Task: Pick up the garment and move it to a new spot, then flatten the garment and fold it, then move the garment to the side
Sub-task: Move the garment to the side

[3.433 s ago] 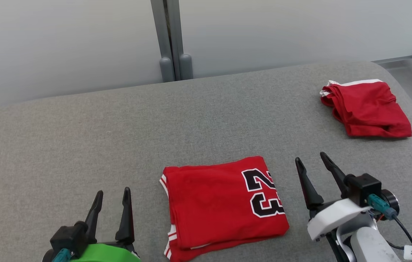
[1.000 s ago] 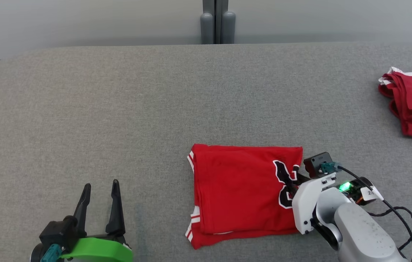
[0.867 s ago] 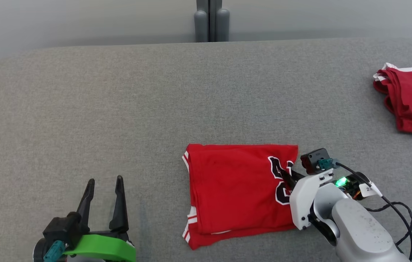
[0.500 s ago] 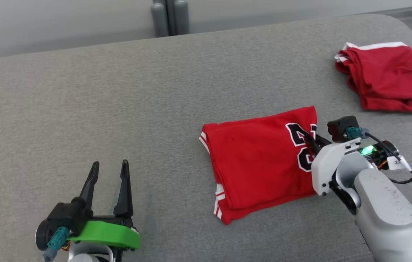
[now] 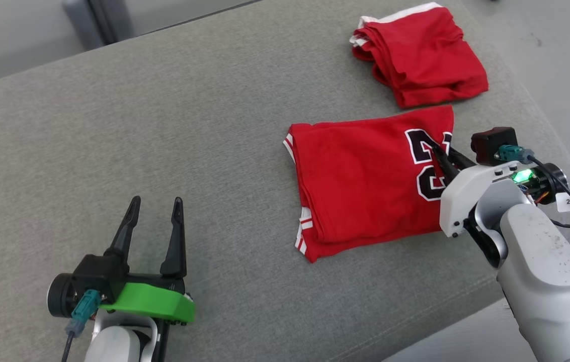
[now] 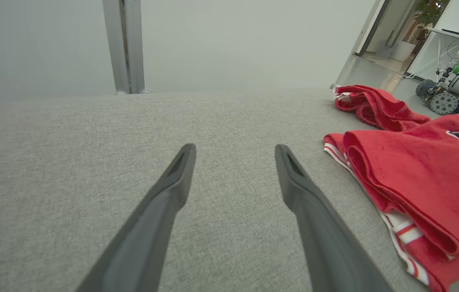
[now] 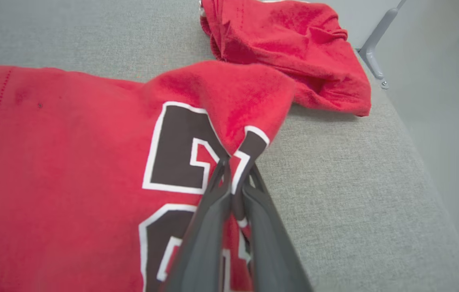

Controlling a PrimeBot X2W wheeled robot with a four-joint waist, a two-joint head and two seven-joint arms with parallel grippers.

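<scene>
The garment [image 5: 365, 181] is a folded red jersey with a black number, lying on the grey padded table [image 5: 164, 110]. My right gripper [image 5: 440, 156] is shut on the jersey's right edge, at the number. In the right wrist view the cloth [image 7: 75, 162] is pinched between the two fingers [image 7: 209, 219] and bunches up into a raised fold just ahead of my right gripper [image 7: 235, 170]. My left gripper [image 5: 156, 206] stands open over bare table at the lower left, nothing between its fingers [image 6: 164, 202]. The jersey [image 6: 423, 182] shows at the right of the left wrist view.
A second folded red garment [image 5: 420, 53] lies just beyond the jersey near the table's far right corner, close to it [image 7: 290, 48]. The table's right edge [image 5: 531, 100] runs beside my right arm, with floor beyond. A grey post [image 6: 126, 44] stands behind the table.
My right gripper closed on the jersey's right edge and has carried it toward the other red garment. The head camera has turned to the right. The left gripper stays open.
</scene>
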